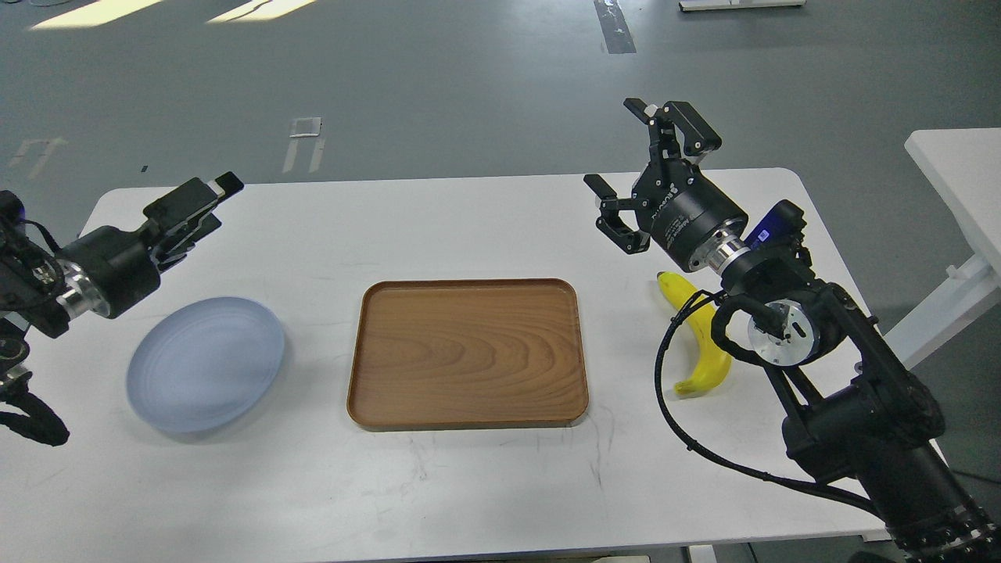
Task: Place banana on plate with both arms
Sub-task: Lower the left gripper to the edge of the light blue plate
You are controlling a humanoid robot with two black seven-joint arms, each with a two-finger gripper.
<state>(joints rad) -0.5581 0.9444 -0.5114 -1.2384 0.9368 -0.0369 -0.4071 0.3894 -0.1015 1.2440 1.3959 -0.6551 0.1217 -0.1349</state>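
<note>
On my white counter (469,485), the banana (698,336) lies at the right, partly behind my right arm, well apart from the blue plate (205,363) at the left. A wooden tray (468,353) sits between them. My right tool (637,168) hovers wide open; my left tool's (205,199) fingers look pressed together, empty.

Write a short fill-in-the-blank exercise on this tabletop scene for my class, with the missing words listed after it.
1. The wooden tray lies between the plate and the ____.
2. The banana rests on the ____, not on the plate.
3. The right gripper has its fingers spread ____.
4. Nothing lies on the plate, so it is ____.

Missing words: banana; table; open; empty
</note>
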